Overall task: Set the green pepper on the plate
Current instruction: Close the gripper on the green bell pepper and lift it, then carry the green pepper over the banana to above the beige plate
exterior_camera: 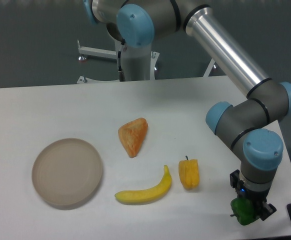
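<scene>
White table (45,110); glossy dark-green green pepper (242,211), lumpy, between the jaws.

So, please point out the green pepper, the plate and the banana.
green pepper (243,212): fixed camera, on its visible green side under the gripper.
plate (45,189): fixed camera, on its rim.
banana (144,192): fixed camera, on its middle.

Green pepper (242,212) front right; beige plate (67,172) left, bare

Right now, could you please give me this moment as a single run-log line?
phase: at pick | gripper: on green pepper, near table edge | plate: empty, far left | between: yellow pepper, banana
</scene>
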Robot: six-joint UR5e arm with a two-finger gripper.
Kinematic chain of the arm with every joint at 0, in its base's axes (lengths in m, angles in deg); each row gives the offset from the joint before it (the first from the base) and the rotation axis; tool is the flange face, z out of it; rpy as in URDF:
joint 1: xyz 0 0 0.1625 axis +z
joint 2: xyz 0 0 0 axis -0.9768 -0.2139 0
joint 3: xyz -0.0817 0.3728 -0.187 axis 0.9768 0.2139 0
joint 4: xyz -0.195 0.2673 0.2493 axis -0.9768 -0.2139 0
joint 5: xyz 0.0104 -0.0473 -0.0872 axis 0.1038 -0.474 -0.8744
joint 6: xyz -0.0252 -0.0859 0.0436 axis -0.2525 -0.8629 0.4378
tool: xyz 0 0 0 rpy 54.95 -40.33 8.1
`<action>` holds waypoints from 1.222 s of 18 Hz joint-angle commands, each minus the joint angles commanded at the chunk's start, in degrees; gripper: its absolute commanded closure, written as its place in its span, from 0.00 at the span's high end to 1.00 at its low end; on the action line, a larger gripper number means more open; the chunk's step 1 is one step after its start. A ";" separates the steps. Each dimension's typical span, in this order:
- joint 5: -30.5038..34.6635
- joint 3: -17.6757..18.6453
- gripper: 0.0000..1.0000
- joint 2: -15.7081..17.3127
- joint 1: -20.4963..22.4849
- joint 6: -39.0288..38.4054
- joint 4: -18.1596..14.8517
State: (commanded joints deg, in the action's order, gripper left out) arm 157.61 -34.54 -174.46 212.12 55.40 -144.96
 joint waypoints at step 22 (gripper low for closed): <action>-10.37 22.30 0.36 19.94 -7.02 -31.96 -5.10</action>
State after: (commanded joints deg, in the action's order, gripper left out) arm 147.24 -12.24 -154.52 205.10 23.44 -150.06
